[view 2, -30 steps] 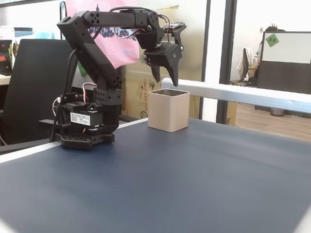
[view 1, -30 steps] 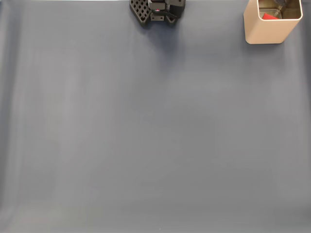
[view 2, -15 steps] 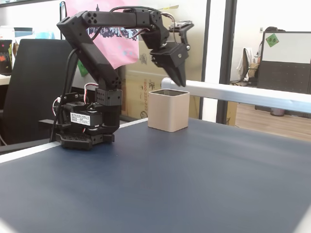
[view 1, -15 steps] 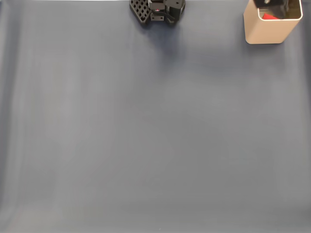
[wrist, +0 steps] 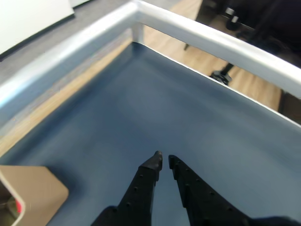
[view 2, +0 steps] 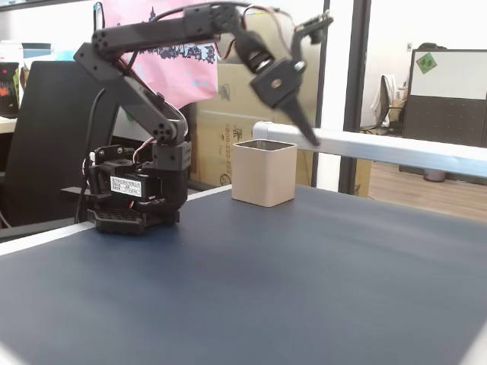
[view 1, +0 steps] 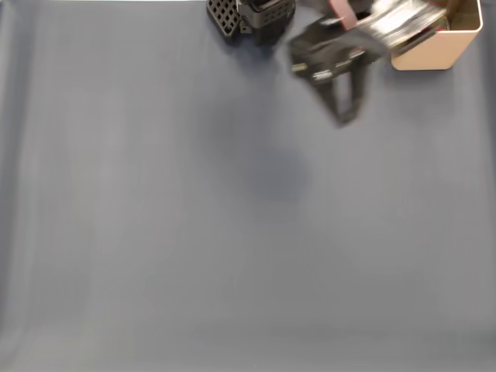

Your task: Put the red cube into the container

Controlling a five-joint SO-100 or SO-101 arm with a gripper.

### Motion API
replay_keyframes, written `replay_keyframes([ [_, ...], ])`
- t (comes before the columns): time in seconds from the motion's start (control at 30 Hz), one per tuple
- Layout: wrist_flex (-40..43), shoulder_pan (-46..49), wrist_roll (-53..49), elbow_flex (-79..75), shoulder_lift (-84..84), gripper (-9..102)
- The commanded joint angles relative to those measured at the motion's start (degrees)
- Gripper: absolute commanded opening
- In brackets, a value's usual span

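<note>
Red cube glimpsed inside container in wrist view; end effector nearly closed, empty.

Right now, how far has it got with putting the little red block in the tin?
Looks essentially done: a sliver of the red cube shows inside the container. The pincer is nearly closed, holds nothing, and sits beside the tin over bare mat. Little seems left, perhaps only parking the arm.

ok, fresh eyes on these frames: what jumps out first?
The black gripper, jaws nearly shut and empty, hangs in the air beside the beige container, motion-blurred in a fixed view from above. A sliver of the red cube shows inside the container at the wrist view's lower left; the blue table lies around them.
</note>
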Motion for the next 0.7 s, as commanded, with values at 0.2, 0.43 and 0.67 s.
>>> replay_keyframes([
  [0.2, -1.05, 19.16, -1.85, 21.88, 22.68, 0],
  [0.43, 1.49, 28.13, -0.97, 33.93, 36.21, 0],
  [0.67, 6.77, 28.48, 1.41, 41.92, 47.29, 0],
])
